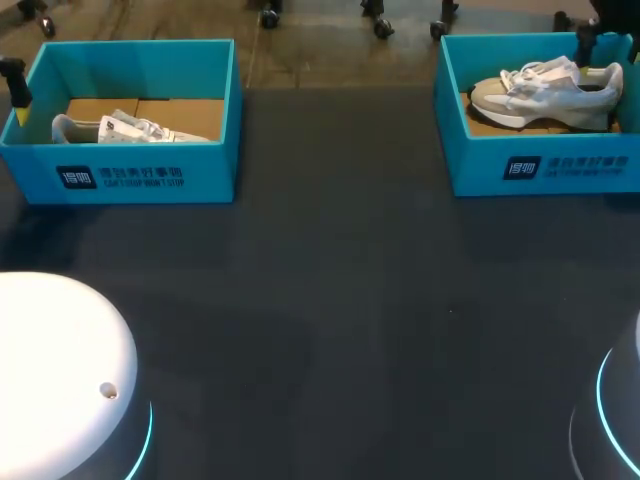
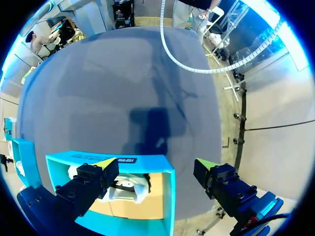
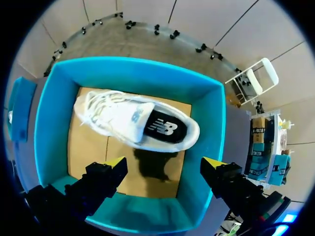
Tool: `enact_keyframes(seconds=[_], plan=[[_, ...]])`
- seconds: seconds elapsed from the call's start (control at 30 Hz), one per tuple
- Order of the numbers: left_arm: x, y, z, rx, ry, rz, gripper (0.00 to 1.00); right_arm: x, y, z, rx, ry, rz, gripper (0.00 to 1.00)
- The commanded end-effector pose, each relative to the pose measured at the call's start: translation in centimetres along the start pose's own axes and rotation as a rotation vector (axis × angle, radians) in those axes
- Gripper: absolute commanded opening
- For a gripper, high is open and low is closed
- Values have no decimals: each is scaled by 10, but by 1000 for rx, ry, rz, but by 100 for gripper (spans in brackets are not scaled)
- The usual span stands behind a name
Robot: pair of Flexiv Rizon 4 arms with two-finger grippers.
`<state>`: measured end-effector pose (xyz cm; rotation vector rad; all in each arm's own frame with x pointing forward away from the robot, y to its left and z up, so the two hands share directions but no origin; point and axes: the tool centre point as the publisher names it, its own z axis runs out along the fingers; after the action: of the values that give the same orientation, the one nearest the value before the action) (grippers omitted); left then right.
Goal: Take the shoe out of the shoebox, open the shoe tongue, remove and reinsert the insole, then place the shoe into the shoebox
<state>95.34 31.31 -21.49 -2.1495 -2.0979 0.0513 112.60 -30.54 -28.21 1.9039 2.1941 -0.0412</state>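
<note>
Two open-topped turquoise shoeboxes stand well apart at the far side of the table, each with a brown cardboard floor and a dark label on its front wall. In the right shoebox (image 1: 540,165) sits a pale grey and white sneaker (image 1: 545,90) with white laces, set slantwise towards the far wall, toe pointing to the table's middle, its black insole showing in the opening. In the left shoebox (image 1: 130,175) a second white shoe (image 1: 125,128) lies low, half hidden behind the front wall.

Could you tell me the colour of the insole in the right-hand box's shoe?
Insole: black, white mark; clearest in right wrist view.
</note>
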Motion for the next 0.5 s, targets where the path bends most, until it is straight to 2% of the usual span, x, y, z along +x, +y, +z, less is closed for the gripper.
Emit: enact_keyframes(seconds=[0.03, 0.13, 0.2, 0.23, 0.33, 0.37, 0.4, 0.43, 0.5], plan=[[0, 0, 0, -1, 2, 1, 100, -8, 15, 12, 62, -11, 17, 96], [0, 0, 0, -1, 2, 1, 100, -14, 16, 18, 70, -8, 25, 99], [0, 0, 0, -1, 2, 1, 100, -15, 16, 21, 77, -5, 30, 94], [0, 0, 0, -1, 2, 1, 100, -15, 17, 24, 92, -13, 31, 89], [0, 0, 0, -1, 2, 1, 100, -15, 18, 31, 103, -19, 38, 92], [0, 0, 0, -1, 2, 1, 100, -15, 17, 33, 104, -18, 40, 98], [0, 0, 0, -1, 2, 1, 100, -16, 17, 35, 105, -14, 46, 98], [0, 0, 0, -1, 2, 1, 100, -16, 17, 36, 105, -11, 50, 91], [0, 0, 0, -1, 2, 1, 100, -16, 16, 38, 105, -9, 57, 89]])
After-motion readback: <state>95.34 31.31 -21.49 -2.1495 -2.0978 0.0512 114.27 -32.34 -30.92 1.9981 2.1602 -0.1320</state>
